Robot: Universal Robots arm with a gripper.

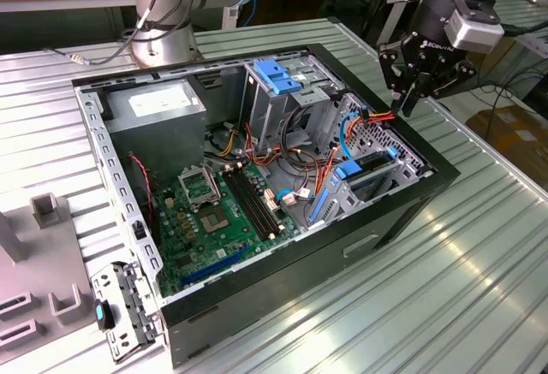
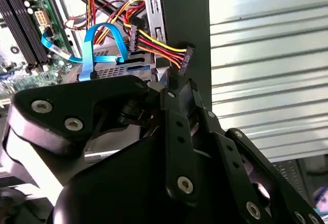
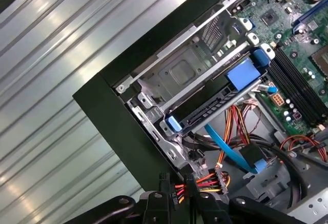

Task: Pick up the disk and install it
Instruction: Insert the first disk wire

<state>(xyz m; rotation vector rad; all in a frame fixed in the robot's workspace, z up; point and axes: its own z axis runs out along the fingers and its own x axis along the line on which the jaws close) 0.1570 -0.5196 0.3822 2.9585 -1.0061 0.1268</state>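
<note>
My fingers [image 1: 417, 92] hang above the computer case [image 1: 402, 211], nearly shut just short of a black power connector [image 3: 177, 190]. The disk [image 3: 220, 106] sits in the drive bay inside that case.

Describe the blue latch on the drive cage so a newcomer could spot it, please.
Start at the open black computer case. Inside stands the tall grey metal drive cage; the chunky blue plastic latch caps it, unlike the thin blue cables lower down.

Bright overhead glare on table [image 1: 479, 271]
</note>
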